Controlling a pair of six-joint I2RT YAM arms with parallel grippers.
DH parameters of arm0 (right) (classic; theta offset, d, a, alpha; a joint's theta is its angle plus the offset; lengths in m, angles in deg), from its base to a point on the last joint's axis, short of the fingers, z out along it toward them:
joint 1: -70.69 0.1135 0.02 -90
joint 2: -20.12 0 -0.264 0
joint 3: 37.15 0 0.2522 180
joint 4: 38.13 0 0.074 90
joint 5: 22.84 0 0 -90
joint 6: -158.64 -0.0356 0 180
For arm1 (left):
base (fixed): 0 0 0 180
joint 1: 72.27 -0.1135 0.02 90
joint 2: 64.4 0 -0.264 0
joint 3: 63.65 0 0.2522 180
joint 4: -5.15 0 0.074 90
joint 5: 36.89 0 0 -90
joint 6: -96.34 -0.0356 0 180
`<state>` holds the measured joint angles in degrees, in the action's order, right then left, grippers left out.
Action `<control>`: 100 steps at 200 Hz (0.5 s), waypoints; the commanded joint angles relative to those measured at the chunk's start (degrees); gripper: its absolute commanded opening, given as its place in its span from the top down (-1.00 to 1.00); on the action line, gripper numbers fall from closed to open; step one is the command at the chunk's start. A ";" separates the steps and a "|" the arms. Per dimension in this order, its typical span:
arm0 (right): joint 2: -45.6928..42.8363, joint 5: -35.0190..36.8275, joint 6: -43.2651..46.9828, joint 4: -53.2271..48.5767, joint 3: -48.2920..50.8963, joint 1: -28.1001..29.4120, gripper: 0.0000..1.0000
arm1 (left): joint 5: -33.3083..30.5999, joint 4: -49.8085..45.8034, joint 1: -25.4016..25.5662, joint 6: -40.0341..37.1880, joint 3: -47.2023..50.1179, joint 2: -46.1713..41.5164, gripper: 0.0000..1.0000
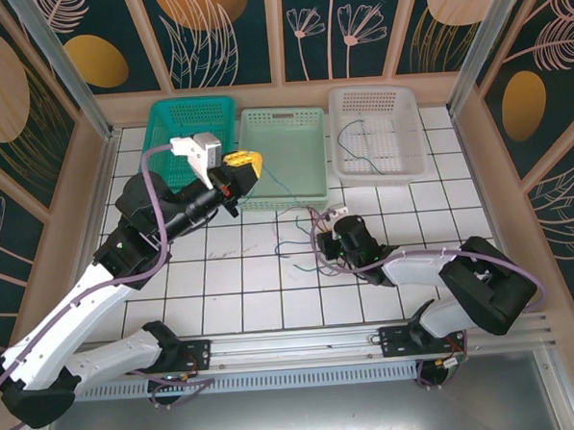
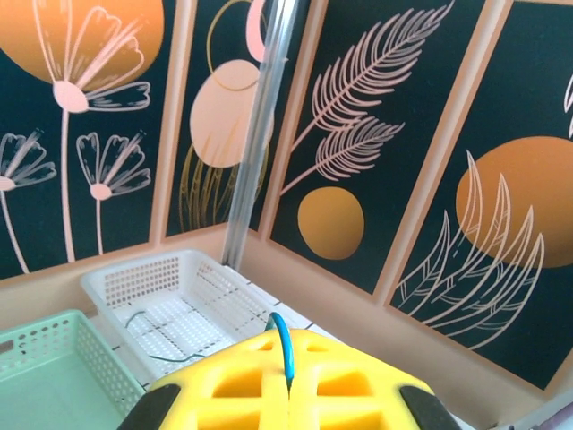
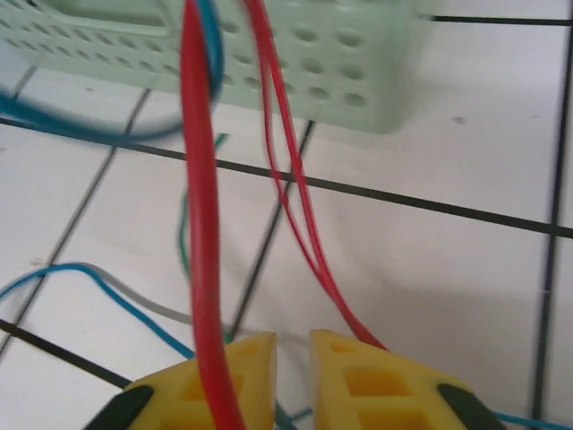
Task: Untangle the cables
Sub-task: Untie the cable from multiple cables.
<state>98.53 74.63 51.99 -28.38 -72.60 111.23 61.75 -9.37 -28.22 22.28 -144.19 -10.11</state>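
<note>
Top external view, from the left: a teal basket (image 1: pixel 191 124), a mint basket (image 1: pixel 282 153) and a white basket (image 1: pixel 374 133) stand in a row at the far edge of the tiled bench (image 1: pixel 233 285). One thin dark wire (image 1: pixel 350 130) curls on the white basket's floor. My left fingers (image 1: pixel 243 163) hang over the mint basket's left rim, clenched on a blue cable (image 2: pixel 283 345) that arches up out of their seam. The other cables (image 1: pixel 303 235), red, blue and green, lie loosely tangled on the bench just in front of the mint basket. My right fingers (image 1: pixel 336 215) sit low at that tangle, nearly together; red strands (image 3: pixel 201 224) rise past them, but I cannot tell whether they are pinched.
</note>
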 commanded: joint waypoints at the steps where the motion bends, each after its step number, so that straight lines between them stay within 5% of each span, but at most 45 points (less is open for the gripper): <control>1: -2.52 -0.63 -1.01 -1.89 1.30 -0.89 0.82 | -2.11 -1.88 0.10 -2.10 -2.73 -1.62 0.98; 100: -2.84 -0.10 -3.47 -5.66 2.00 -2.72 1.00 | -9.31 -7.07 0.12 -6.70 -6.08 -6.72 0.96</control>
<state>96.11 74.63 50.64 -31.46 -71.73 109.76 55.11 -15.33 -28.22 17.83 -148.19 -15.56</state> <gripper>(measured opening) 0.068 0.055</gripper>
